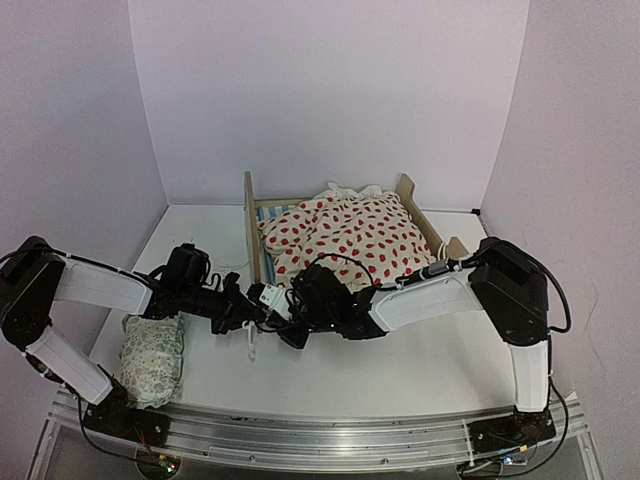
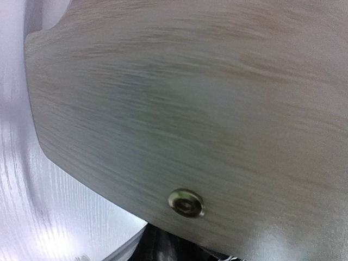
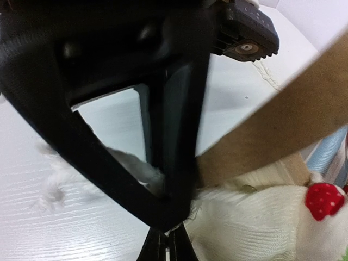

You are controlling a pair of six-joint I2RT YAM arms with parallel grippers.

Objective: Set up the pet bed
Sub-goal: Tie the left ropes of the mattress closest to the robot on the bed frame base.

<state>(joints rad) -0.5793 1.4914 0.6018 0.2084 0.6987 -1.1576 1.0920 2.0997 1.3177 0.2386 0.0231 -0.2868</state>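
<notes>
The pet bed (image 1: 250,225) stands at the back centre, its light plywood ends upright and a strip of blue-and-white mattress (image 1: 272,212) showing. A cream blanket with red dots (image 1: 345,235) lies bunched over it and spills over the near side. Both grippers meet at the bed's near left corner: my left gripper (image 1: 243,312) and my right gripper (image 1: 288,322). In the right wrist view my right gripper (image 3: 166,247) is shut with a white tie at its tips, just under the black left gripper (image 3: 168,136). The left wrist view shows only a plywood board (image 2: 206,98) with a screw (image 2: 186,203).
A small pale green-patterned pillow (image 1: 152,360) lies on the white table (image 1: 400,370) at the near left, beside the left arm. A white cord (image 1: 442,250) trails by the bed's right side. White walls close in the back and both sides.
</notes>
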